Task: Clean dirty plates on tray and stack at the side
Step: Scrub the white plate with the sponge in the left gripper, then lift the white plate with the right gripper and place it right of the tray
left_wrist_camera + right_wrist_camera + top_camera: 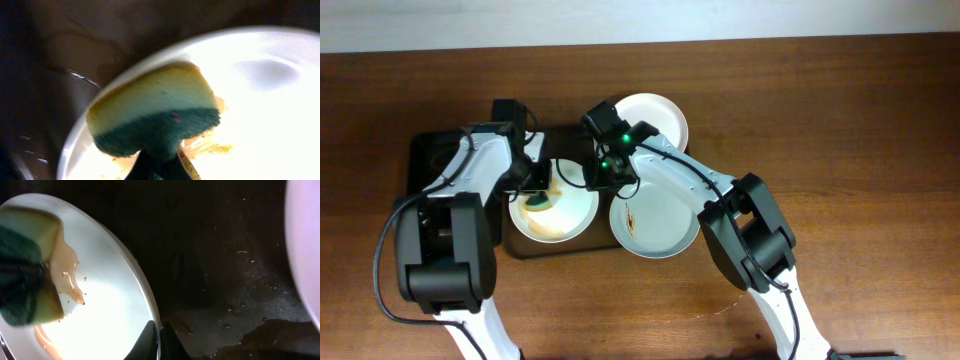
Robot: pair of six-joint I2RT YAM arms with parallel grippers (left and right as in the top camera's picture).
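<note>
Left tool (159,169) gripped a yellow-green sponge (155,112) pressed on the smeared left plate (572,212); right tool (159,339) pinched that plate's rim on the tray (225,290).

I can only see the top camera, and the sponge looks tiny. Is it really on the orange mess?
Observer: Yes. Left wrist view: the sponge sits on the plate, with orange smear at its edge.
Kid: What's the other pincer doing?
Observer: Right wrist view: the right pincer pinches that plate's rim.
Kid: Is the tray dry?
Observer: No, droplets glisten on the tray there.
</note>
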